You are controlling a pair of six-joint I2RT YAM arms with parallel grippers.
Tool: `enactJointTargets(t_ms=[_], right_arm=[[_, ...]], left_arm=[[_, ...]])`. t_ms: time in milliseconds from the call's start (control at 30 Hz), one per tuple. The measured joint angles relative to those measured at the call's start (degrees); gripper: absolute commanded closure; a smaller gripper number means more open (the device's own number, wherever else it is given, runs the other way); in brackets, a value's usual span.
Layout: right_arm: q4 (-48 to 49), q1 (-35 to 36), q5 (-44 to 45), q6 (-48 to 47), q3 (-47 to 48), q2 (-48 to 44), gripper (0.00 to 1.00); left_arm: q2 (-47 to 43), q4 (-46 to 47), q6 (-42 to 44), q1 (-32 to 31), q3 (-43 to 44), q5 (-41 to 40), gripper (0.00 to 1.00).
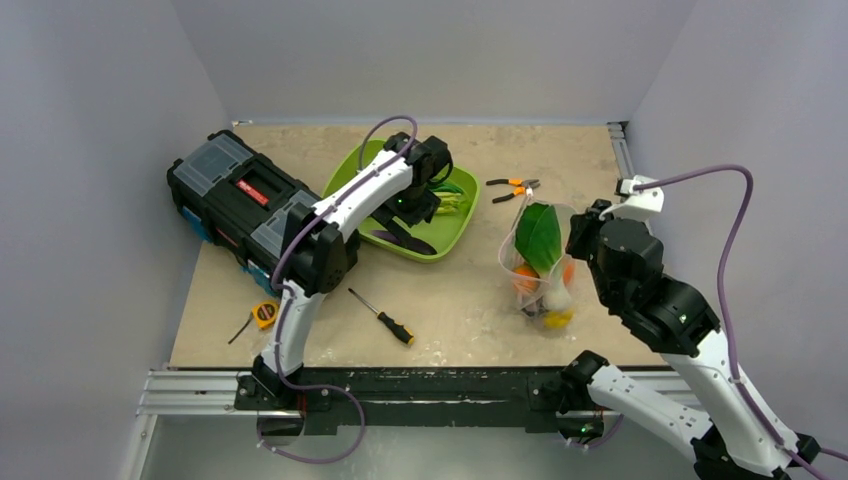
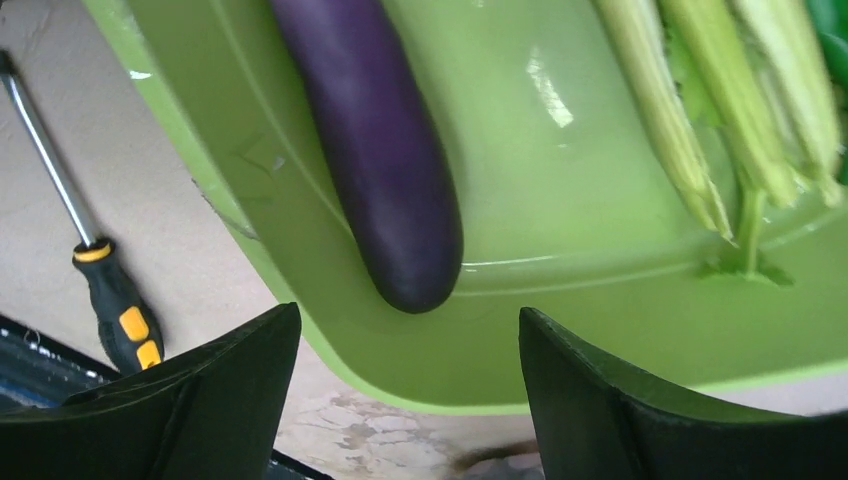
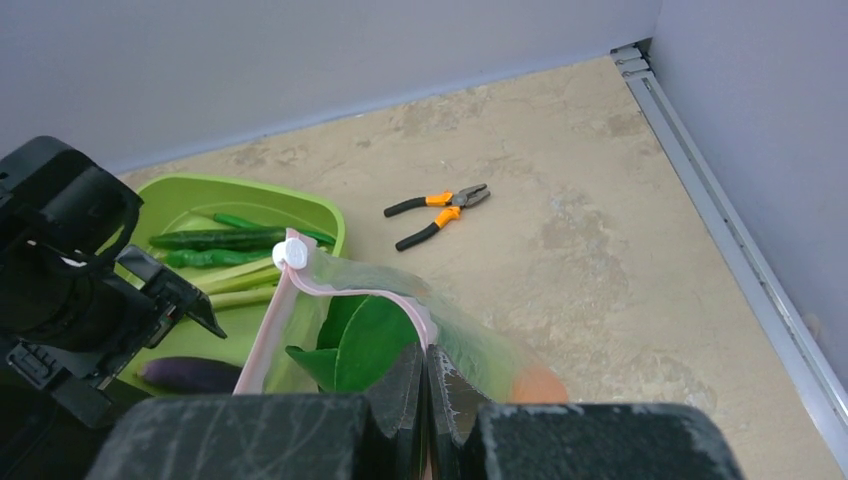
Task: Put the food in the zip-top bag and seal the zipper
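While right jaws pinch the zip-top bag [image 3: 460, 340], the eggplant [image 2: 380, 170] lies end-on, centred ahead of the wide-open, empty left jaws.

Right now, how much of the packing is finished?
Partly done: leafy greens, an orange and a lemon sit inside the bag. In hand: the right fingers pinch the bag's rim, holding its mouth open, while the left fingers hover open above the eggplant in the tray. Left: the eggplant and green pods to move, then the zipper to close.
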Motion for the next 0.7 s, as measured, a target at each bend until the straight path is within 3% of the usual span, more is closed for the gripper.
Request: enactJointTargets(t_ms=[433,700], right_arm=[[-0.28,0.0,-0.2,-0.15,-0.15,-1.01,1.0],[-0.24,0.0,-0.24,-0.26,-0.5,-0.24,1.0]], left_arm=[[8.2,-4.46,-7.85,1.38,4.52,4.02,0.25],[11.63,-5.35,-9.31,3.91,4.52,5.4,0.43]])
